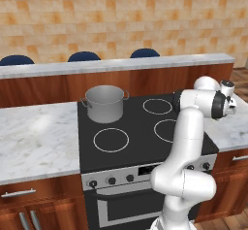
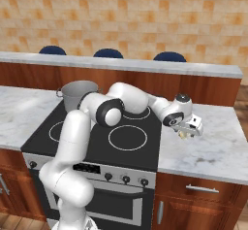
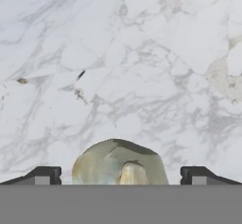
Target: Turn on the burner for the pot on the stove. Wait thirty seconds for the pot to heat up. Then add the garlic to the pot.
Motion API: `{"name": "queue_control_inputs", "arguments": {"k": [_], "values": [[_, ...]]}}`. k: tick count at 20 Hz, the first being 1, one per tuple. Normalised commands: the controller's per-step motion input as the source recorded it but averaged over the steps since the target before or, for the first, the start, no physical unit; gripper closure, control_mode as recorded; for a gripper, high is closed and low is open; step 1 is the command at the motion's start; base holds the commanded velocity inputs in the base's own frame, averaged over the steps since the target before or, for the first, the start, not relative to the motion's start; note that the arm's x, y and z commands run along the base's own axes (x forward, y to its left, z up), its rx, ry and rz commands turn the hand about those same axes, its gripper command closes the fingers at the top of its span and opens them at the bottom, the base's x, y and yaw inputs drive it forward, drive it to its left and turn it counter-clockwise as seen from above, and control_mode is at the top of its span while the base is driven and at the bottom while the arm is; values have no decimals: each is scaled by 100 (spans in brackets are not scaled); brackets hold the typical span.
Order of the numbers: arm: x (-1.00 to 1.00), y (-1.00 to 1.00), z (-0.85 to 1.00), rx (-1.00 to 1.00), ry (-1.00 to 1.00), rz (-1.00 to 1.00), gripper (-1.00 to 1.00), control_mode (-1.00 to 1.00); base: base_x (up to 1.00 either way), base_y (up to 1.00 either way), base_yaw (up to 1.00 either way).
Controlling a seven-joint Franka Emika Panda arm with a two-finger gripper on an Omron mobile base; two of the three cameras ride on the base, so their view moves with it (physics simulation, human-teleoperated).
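A: Hovering low over the marble bench (image 2: 213, 151) right of the stove (image 1: 140, 141), the end effector (image 2: 186, 133) points down at the stone with its fingers spread wide. In the hand view the two dark fingertips (image 3: 45, 175) stand far apart at the bottom edge.

B: And the garlic (image 3: 119, 164)?

A: It lies on the bench directly between those fingertips, a pale yellowish bulb, with clear gaps on both sides, so nothing pinches it. In the right base view it shows as a small pale spot just under the end effector, near the bench's left edge beside the stove.

B: Where is the pot (image 1: 104, 103)?

A: On the back left ring of the stove, upright, well apart from the end effector. It looks empty from the left base view.

B: Any burner (image 1: 111, 139) glowing?

A: The rings I can see are plain white outlines on black glass; I see no red. The ring under the pot is covered, so I cannot tell.
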Motion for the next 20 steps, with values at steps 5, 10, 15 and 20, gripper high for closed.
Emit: {"name": "queue_control_inputs", "arguments": {"k": [5, 10, 15, 20], "values": [[0, 0, 0, 0, 0, 0, -100, -100, 0, 0, 0], [0, 0, 0, 0, 0, 0, -100, -100, 0, 0, 0], [0, 0, 0, 0, 0, 0, -100, -100, 0, 0, 0], [0, 0, 0, 0, 0, 0, -100, -100, 0, 0, 0]]}}
